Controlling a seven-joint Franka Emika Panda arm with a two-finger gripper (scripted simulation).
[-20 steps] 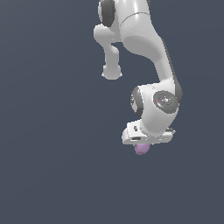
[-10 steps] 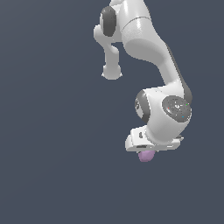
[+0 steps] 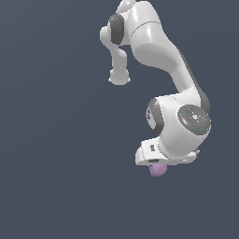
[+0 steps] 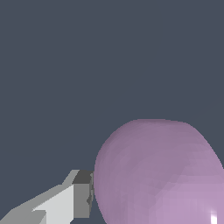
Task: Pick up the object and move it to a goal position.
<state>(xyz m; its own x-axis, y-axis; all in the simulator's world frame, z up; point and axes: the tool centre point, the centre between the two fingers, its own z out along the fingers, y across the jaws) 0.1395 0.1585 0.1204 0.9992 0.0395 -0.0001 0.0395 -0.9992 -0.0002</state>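
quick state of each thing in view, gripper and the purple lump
gripper: shut on the purple lump; one finger shows against its side in the wrist view
purple lump: held under the gripper, mostly hidden by it in the exterior view, nothing else touching it

One white, jointed robot arm point(image 3: 158, 60) with dark grey joint bands is in sight. It carries one white gripper point(image 3: 156, 163) at its lower end. One small, rounded, light purple-pink lump point(image 3: 158, 170) shows just beneath that gripper; the wrist view shows the same single lump point(image 4: 159, 175). One grey-and-white fingertip point(image 4: 81, 194) appears touching the lump; a second fingertip cannot be made out.
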